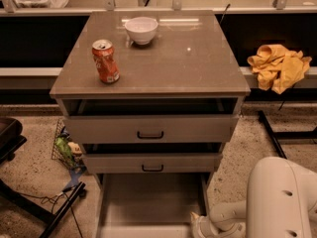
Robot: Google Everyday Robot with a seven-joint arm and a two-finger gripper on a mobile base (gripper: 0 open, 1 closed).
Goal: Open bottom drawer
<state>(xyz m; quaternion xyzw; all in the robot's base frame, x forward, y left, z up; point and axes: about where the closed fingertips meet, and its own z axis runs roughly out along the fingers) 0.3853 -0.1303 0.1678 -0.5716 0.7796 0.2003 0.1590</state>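
The three-drawer cabinet stands in the middle of the view. The bottom drawer is pulled far out toward me, and its plain grey inside shows. Its front and handle lie at or below the bottom edge of the view. The top drawer and the middle drawer are each out a little, with black bar handles. My gripper is at the bottom edge, by the right side wall of the bottom drawer, on the end of my white arm.
A red soda can and a white bowl stand on the cabinet top. A yellow cloth lies on a ledge at the right. A wire basket with litter and black chair legs are on the floor at the left.
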